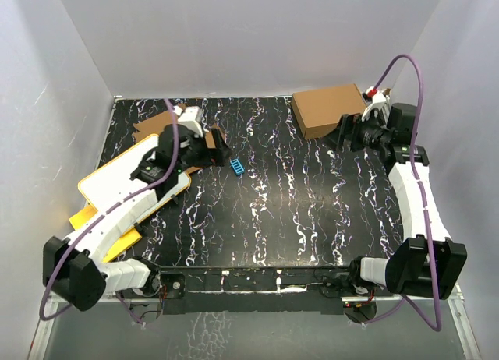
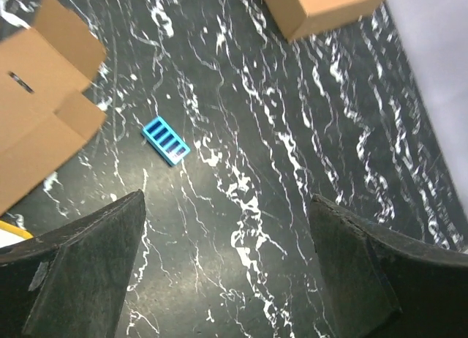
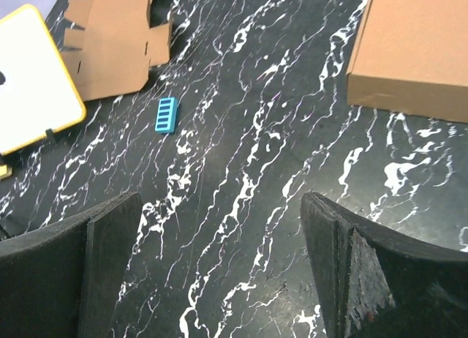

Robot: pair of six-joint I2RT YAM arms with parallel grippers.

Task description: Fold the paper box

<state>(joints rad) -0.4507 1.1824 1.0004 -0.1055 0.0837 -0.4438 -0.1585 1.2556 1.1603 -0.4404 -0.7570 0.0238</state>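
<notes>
The paper box (image 1: 146, 128) is a flat brown die-cut sheet with flaps at the table's far left, mostly hidden under my left arm. It also shows in the left wrist view (image 2: 36, 96) and in the right wrist view (image 3: 117, 38). My left gripper (image 1: 212, 146) is open and empty, hovering just right of the sheet; in its wrist view the gripper (image 2: 227, 265) has only bare table between the jaws. My right gripper (image 1: 347, 131) is open and empty at the far right, and its wrist view shows the gripper (image 3: 219, 272) over bare table.
A larger ready-made brown box (image 1: 327, 109) stands at the back right, beside my right gripper. A small blue ribbed piece (image 1: 237, 167) lies right of the sheet. A white board with a yellow rim (image 1: 117, 187) lies at the left under my left arm.
</notes>
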